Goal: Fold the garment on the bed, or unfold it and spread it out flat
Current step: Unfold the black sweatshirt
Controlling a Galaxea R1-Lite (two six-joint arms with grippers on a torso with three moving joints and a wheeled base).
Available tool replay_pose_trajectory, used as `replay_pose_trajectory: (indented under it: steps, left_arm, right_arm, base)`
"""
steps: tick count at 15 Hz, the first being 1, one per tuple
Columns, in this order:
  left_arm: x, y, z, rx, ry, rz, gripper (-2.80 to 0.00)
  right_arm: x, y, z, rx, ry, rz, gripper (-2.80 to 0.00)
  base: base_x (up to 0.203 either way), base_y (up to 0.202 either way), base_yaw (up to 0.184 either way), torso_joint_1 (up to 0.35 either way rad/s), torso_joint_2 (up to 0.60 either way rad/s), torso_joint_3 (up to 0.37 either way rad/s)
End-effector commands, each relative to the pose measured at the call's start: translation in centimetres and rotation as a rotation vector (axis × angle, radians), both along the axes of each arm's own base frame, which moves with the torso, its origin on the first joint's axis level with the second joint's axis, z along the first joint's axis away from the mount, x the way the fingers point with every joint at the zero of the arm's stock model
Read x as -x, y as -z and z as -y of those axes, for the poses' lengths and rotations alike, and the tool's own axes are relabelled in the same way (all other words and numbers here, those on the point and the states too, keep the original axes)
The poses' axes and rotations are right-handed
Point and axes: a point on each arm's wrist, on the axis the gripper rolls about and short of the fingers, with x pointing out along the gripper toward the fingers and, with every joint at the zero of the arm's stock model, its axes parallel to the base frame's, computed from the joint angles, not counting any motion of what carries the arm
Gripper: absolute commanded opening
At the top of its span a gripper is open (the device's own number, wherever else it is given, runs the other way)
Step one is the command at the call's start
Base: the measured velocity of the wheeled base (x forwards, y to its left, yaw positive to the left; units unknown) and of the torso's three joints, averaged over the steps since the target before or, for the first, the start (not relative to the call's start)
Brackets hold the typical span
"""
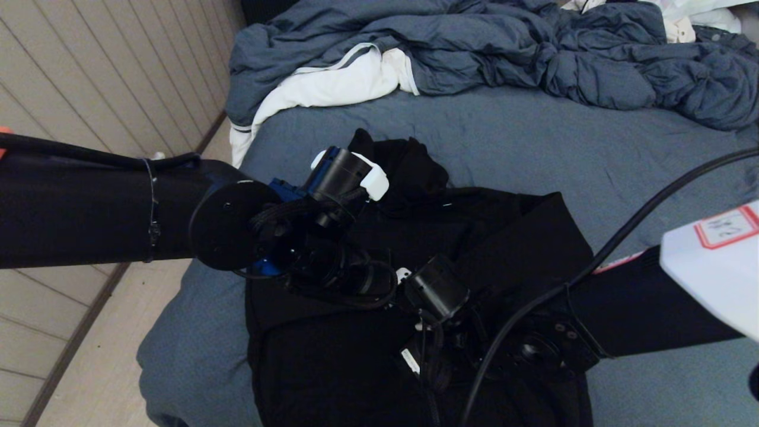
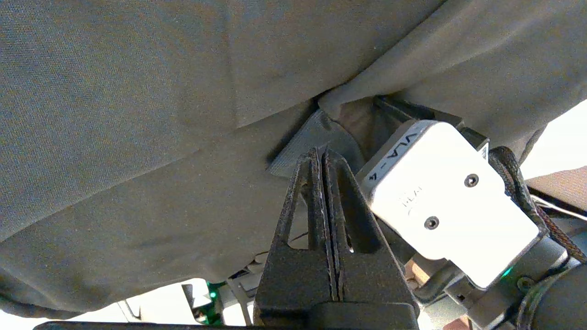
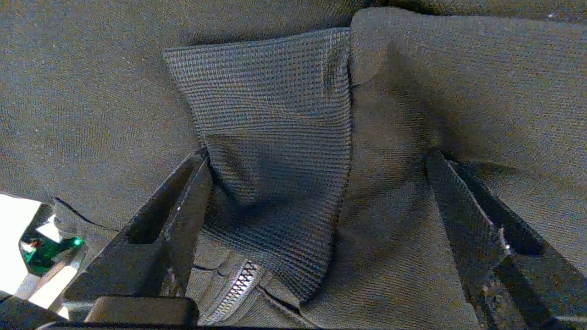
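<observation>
The black hooded sweatshirt (image 1: 510, 237) lies mostly flat on the slate-blue bed (image 1: 533, 142), its hood end toward the far side. Both arms meet over its middle: the left arm (image 1: 89, 207) comes in from the left, the right arm (image 1: 652, 308) from the right. My left gripper (image 2: 321, 153) is shut, pads together with nothing seen between them, its tips touching a ribbed cuff (image 2: 298, 151). My right gripper (image 3: 316, 158) is open wide, its fingers (image 3: 183, 206) straddling the ribbed cuff (image 3: 275, 137) and sleeve cloth. A zipper (image 3: 238, 286) shows near its base.
A rumpled blue-grey duvet (image 1: 474, 47) and a white cloth with a grey stripe (image 1: 332, 83) are piled at the far side of the bed. The bed's left edge drops to the floor by a panelled wall (image 1: 89, 71). A black cable (image 1: 622, 231) loops over the right arm.
</observation>
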Motion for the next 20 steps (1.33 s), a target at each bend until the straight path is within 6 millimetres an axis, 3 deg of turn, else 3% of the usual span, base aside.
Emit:
replay_pose_trajectory:
  steps: [1,16,17,20]
  left_arm:
    - [0.01,0.03,-0.02,-0.001,-0.003,-0.003,-2.80]
    - [0.10,0.04,0.06,0.000,-0.001,-0.004,-2.80]
    - [0.14,0.03,0.09,0.000,0.000,-0.004,-2.80]
    - [0.14,0.05,0.09,-0.001,0.000,-0.005,-2.80]
  right_arm:
    - [0.00,-0.01,-0.01,0.001,0.001,0.002,0.00]
    - [0.06,0.41,0.01,0.027,0.004,0.033,0.00]
    - [0.07,0.44,0.02,0.029,0.004,0.034,-2.80]
    - [0.14,0.35,0.10,0.028,0.004,0.036,-2.80]
  base:
    - [0.000,0.000,0.000,0.000,0.00,0.000]
    - [0.000,0.000,0.000,0.000,0.00,0.000]
    - [0.000,0.000,0.000,0.000,0.00,0.000]
    - [0.000,0.000,0.000,0.000,0.00,0.000]
